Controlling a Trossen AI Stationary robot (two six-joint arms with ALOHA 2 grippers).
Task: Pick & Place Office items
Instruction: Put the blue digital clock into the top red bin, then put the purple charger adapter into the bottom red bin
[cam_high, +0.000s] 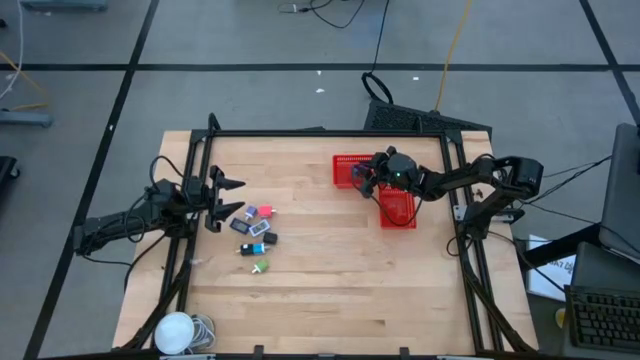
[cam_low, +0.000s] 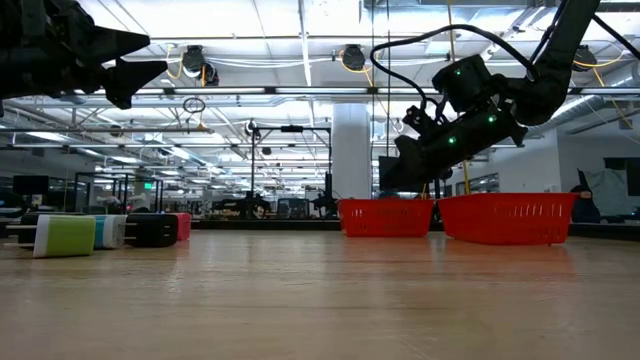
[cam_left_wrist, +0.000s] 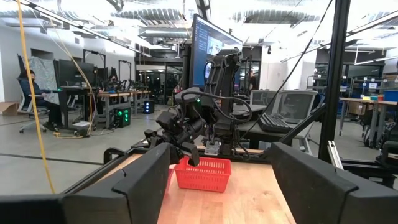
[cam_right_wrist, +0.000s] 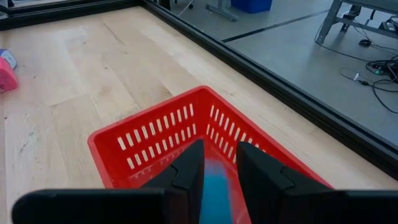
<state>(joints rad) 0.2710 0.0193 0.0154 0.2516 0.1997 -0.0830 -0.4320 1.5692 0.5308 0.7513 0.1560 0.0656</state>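
Spanning mid-frame, a pale wood worktop (cam_high: 320, 270) is ringed by grey floor; left pincer (cam_high: 228, 197) is held open, right pincer (cam_right_wrist: 217, 180) grips a blue item (cam_right_wrist: 216, 190).

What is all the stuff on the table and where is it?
Office items: a small cluster, blue, pink, green, white and black, left half of the table, by the left gripper.
Blue item: one, between the right gripper's fingers, above a basket.
Baskets: two, red mesh, right half of the table, side by side.
White round thing: one, front left corner.
Left gripper: open, empty, raised beside the cluster.
Right gripper: over the baskets, holding the blue item.
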